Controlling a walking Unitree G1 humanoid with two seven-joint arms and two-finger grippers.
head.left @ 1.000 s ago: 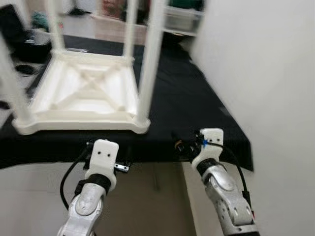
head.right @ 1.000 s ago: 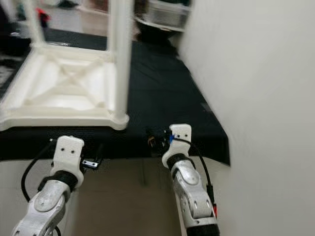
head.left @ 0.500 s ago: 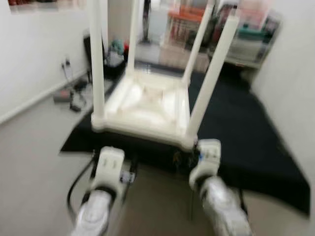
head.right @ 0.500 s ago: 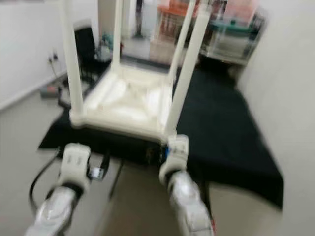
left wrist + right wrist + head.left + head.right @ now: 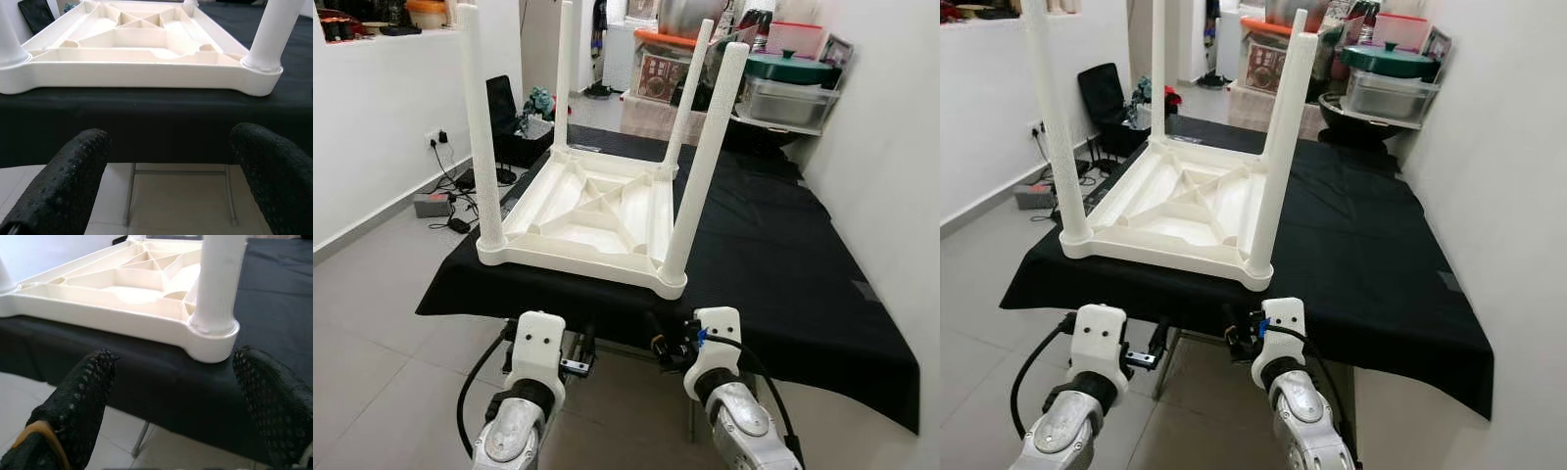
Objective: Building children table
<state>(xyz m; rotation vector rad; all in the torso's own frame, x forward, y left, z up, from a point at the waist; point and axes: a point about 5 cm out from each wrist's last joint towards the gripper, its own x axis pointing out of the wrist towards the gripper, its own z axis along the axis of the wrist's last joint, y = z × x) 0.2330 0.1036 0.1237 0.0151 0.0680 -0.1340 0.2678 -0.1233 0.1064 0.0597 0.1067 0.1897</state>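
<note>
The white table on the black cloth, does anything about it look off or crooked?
The white table lies upside down on the black cloth, its four legs pointing up. That suits assembly. All four legs stand roughly straight, and no cracks or loose parts show. Both grippers, left and right, are open below the near edge.

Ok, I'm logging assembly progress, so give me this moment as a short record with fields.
table: white children's table upside down on the black-covered bench
legs: four fitted, pointing up
left gripper: fingers open, empty, facing the near edge of the table
right gripper: fingers open, empty, facing the near right leg
</note>
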